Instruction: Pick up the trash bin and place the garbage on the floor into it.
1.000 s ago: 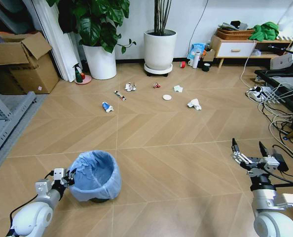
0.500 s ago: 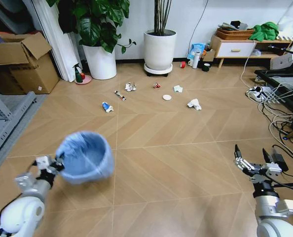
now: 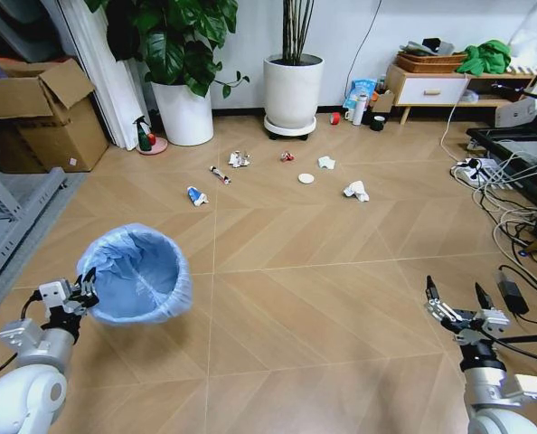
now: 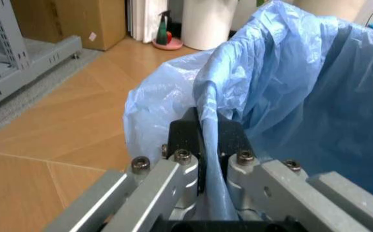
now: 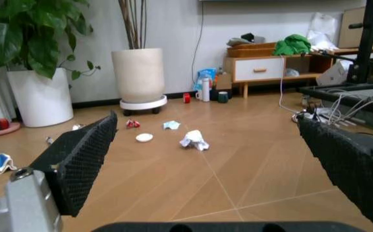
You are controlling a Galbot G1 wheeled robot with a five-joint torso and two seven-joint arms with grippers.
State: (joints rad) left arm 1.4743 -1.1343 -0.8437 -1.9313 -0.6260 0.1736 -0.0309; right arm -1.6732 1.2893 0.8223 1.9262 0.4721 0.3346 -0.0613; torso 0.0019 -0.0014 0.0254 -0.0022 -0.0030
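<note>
The floor (image 3: 323, 298) stretches ahead. My left end effector (image 3: 70, 298) is clamped on the rim of the trash bin (image 3: 135, 276), holding it off the boards, tilted, ready to carry. The garbage (image 3: 355, 190) lies scattered far ahead near the pots. My right end effector (image 3: 456, 306) hangs spread wide, empty, free for picking.

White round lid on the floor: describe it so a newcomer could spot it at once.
Find the tall white plant pot on its wheeled base by the back wall. On the floor in front of it lies the scattered garbage; the white round lid is the one flat, smooth disc among crumpled pieces.
</note>
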